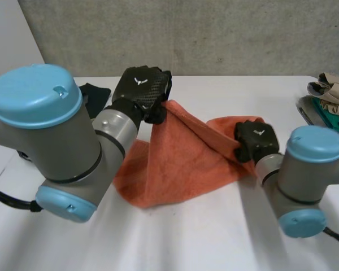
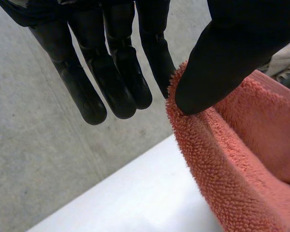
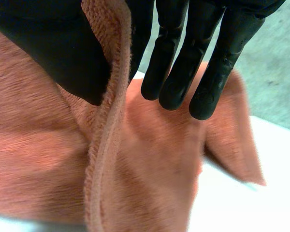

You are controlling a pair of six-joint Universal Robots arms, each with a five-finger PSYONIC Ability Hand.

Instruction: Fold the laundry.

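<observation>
**Mid-table: orange terry-cloth towel [image 1: 175, 164] pinched at two points**

Far-left corner is lifted by the left hand [image 1: 141, 84], thumb clamping the hem against one straight finger, the rest relaxed. On the right edge, the right hand [image 1: 255, 138] grips a fold between thumb and straight fingers [image 3: 176, 58]. The rest of the towel sags onto the white table [image 1: 186, 243]. Beige-and-green clothes pile [image 1: 327, 101] sits far right.

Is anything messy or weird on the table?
Nothing broken. The orange towel is bunched up between the left hand and right hand, each pinching its edge; a jumbled clothes pile sits near the table edge.
</observation>
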